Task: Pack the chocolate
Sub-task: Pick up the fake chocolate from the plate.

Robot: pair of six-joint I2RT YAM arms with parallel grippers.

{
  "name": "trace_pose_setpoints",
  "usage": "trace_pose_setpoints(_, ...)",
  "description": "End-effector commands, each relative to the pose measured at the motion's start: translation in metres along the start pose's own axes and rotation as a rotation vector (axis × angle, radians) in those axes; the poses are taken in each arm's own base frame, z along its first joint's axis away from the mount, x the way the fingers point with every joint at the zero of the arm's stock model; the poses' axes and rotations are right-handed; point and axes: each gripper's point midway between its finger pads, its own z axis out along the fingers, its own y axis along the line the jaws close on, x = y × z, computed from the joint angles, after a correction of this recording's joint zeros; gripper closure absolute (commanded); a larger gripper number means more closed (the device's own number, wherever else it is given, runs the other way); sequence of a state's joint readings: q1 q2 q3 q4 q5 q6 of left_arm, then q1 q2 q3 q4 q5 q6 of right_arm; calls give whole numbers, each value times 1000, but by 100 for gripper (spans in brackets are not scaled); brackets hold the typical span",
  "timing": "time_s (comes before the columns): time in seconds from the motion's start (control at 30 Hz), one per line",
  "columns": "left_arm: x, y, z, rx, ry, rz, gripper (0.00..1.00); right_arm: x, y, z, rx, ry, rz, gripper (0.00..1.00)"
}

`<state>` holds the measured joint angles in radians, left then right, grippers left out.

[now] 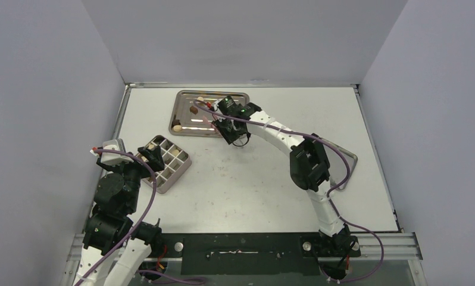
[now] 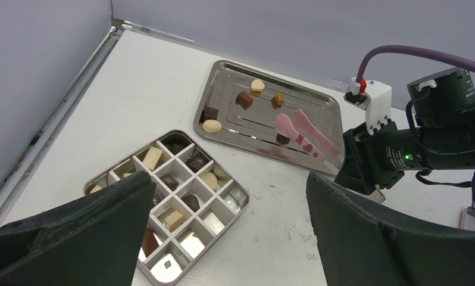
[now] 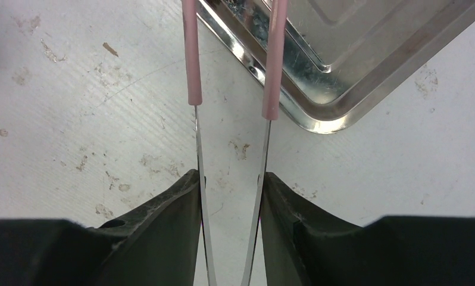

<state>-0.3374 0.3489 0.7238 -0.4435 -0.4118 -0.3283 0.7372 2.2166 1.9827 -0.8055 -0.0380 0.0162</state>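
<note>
Pink-tipped metal tongs [image 3: 190, 59] are grasped by the right fingers [image 3: 163, 226] at centre frame, while the left fingers [image 2: 80, 232] are held released above small brown-and-cream chocolate chunks [image 2: 174, 220] at lower left.

The white table [image 1: 253, 196] is scuffed and flecked with small brown specks. A steel tray [image 2: 253, 128] lies on it toward the far edge, near the middle. A divided box [image 1: 171, 177] lies nearer, at the left, apart from the tray.
</note>
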Motion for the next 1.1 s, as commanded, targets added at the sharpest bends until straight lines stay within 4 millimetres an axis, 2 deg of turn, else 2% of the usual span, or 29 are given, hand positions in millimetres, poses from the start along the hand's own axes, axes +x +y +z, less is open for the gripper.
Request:
trace_pose_setpoints(0.0,-15,-5,1,17,-47,-16,3,-16,-8,-8,-1,-26,6,63)
trace_pose_setpoints(0.2,-14,-5,1,15,-43,-12,3,-14,-16,4,3,11,-6,63)
trace_pose_setpoints(0.53,-15,-4,1,13,-48,-14,3,-2,-15,18,-26,69,-26,63)
trace_pose_setpoints(1.07,-16,-3,-1,10,-51,-14,3,1,-14,17,-56,80,-20,74)
